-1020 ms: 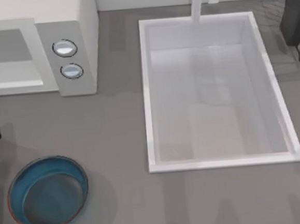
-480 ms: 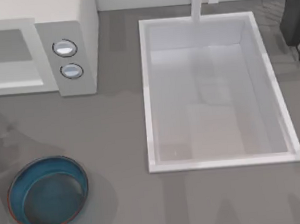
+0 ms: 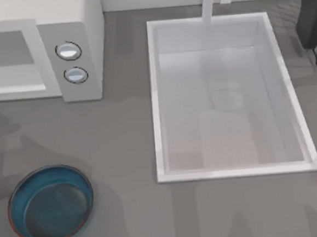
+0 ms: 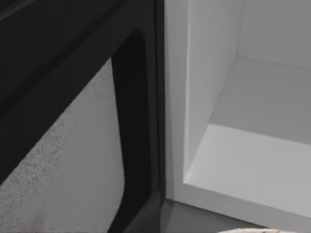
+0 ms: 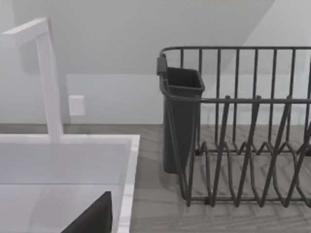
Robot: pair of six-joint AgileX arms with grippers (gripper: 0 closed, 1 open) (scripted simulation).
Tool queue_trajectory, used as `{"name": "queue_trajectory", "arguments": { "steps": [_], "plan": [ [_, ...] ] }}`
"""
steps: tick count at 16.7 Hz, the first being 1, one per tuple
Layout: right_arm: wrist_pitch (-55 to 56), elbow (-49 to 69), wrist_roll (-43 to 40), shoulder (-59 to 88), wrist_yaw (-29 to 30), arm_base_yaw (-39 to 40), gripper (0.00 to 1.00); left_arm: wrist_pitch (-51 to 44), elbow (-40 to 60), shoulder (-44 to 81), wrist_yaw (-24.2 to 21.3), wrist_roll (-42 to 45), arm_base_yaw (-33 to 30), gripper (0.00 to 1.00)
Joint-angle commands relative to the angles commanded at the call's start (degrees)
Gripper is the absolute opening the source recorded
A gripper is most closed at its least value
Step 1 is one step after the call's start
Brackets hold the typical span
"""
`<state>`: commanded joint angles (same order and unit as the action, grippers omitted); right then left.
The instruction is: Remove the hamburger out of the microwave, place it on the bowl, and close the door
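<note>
- The microwave (image 3: 77, 26), a boxy white appliance with smooth flat sides, stood at the worktop's (image 3: 128, 154) back left corner.
- Two round knobs (image 3: 68, 51) with silver rims sat one above the other on its front panel.
- From the left wrist, its cavity (image 4: 252, 145) looked plain, white and square-cornered, with a flat floor.
- Just beside the cavity's edge stood a flat dark panel (image 4: 141, 121) with a round-cornered window; it seemed to be the door, swung open, and speckled grey showed through the opening.
- A pale curved sliver (image 4: 248, 230) lay in front of the cavity, too little of it showing to name; whether it was the hamburger could not be told.
- The bowl (image 3: 51, 204), round and shallow, sat at the front left, well apart from the microwave; it was glossy dark blue inside with a thin reddish-brown rim.
- The worktop was matt grey with a fine speckle.
- A deep rectangular white sink (image 3: 155, 97) lay to the microwave's right, with a slim angular white tap (image 3: 208, 2) at its back edge.
- A dark wire rack (image 5: 252, 136) stood beside the sink, with a tapered dark cup (image 5: 181, 116) hung at its end.
- A dark wedge (image 5: 92, 218), seemingly part of the right pincer, hung above the sink; how wide that pincer stood could not be told.
- The left pincer's spread could not be told either.
</note>
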<state>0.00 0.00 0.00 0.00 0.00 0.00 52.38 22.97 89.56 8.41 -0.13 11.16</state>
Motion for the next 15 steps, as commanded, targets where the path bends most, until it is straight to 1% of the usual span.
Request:
{"name": "queue_trajectory", "arguments": {
  "steps": [4, 6, 8, 11, 13, 15],
  "plan": [
    [0.00, 0.00, 0.00, 0.00, 0.00, 0.00, 1.00, -0.41, 0.28, 0.31, 0.12, -0.46, -0.30, 0.00],
    [0.00, 0.00, 0.00, 0.00, 0.00, 0.00, 1.00, -3.26, 2.60, 1.04, 0.71, -3.33, -1.66, 0.00],
    [0.00, 0.00, 0.00, 0.00, 0.00, 0.00, 1.00, -8.48, 6.56, 2.43, 1.82, -8.58, -4.09, 0.00],
    [0.00, 0.00, 0.00, 0.00, 0.00, 0.00, 1.00, -20.75, 14.71, 5.57, 4.49, -20.96, -9.50, 0.00],
    [0.00, 0.00, 0.00, 0.00, 0.00, 0.00, 1.00, -31.65, 20.97, 8.22, 6.89, -32.21, -14.02, 0.00],
    [0.00, 0.00, 0.00, 0.00, 0.00, 0.00, 1.00, -44.04, 27.43, 11.13, 9.67, -45.34, -19.05, 0.00]
  ]
}}
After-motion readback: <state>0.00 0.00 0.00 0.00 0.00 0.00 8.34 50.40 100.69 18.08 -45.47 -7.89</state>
